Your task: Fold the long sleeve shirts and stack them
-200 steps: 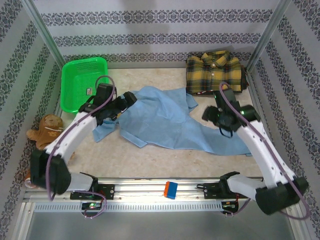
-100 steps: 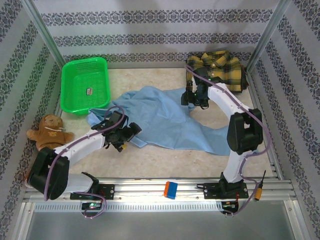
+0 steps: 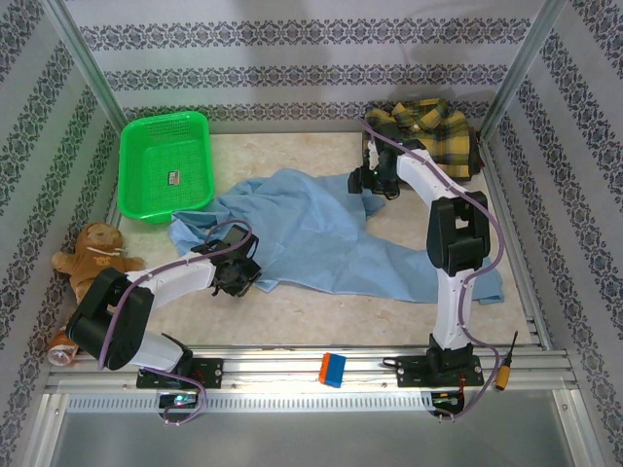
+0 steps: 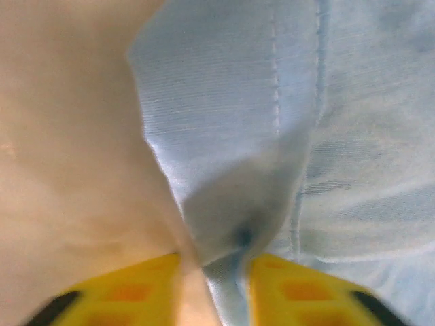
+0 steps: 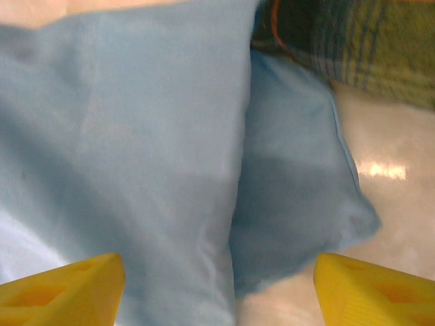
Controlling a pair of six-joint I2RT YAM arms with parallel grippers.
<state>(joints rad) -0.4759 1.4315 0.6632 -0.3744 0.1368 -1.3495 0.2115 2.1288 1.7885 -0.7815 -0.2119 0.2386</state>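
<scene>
Long sleeve shirts number two on my worktop (image 3: 292,313). The light blue shirt (image 3: 321,233) lies spread and rumpled across the middle, reaching from the left half toward the right edge. The plaid shirt (image 3: 423,131) sits folded in the far right corner, not stacked with the blue one.

I have two claws, the left at the blue one, the right above it. My left claw (image 3: 237,275) is down at that shirt's near left hem. In my left wrist view, its two yellow fingers (image 4: 136,292) are closing on a raised pinch of blue cloth. My right claw (image 3: 375,182) hangs over the shirt's far end, just beside the plaid one. My right wrist view shows its fingers (image 5: 61,285) spread wide with nothing between them but folded blue fabric below.

One green basket (image 3: 156,146) stands in the far left corner. One stuffed bear (image 3: 92,255) sits at the left edge.
</scene>
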